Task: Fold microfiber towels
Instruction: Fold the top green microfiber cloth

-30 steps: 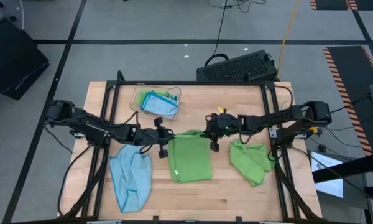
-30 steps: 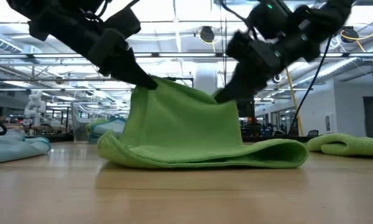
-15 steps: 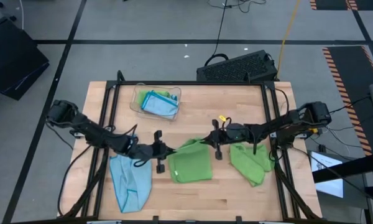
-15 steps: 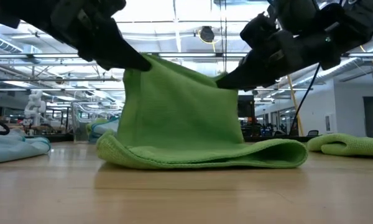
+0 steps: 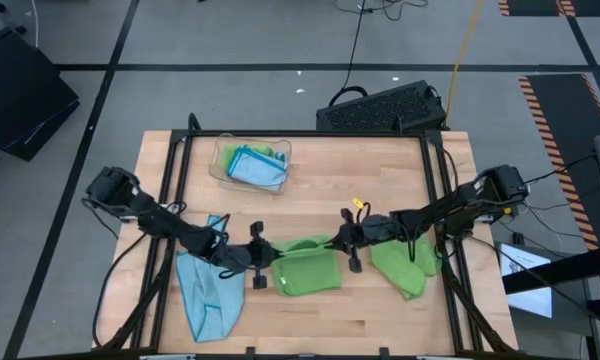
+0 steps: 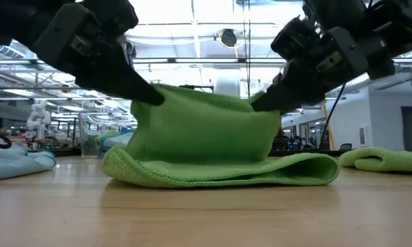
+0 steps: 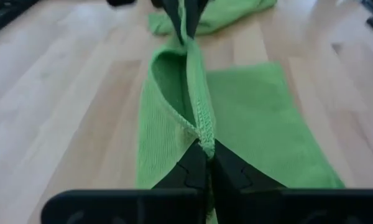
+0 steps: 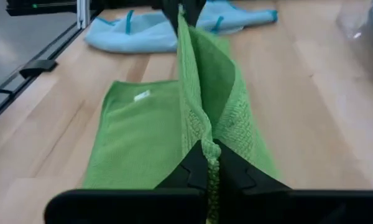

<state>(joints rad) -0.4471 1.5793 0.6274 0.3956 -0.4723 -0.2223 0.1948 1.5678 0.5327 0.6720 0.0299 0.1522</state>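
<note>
With my left gripper (image 7: 202,148) and right gripper (image 8: 206,154) each pinched tight on a corner of the green towel (image 5: 308,268) mid-table, I should carry that raised edge level across and lay it flush on the near edge

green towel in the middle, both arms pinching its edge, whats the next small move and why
Probably carry the raised edge on toward the table's near side and lower it: the left gripper and right gripper hold the green towel half folded, edge lifted above its flat half.
</note>
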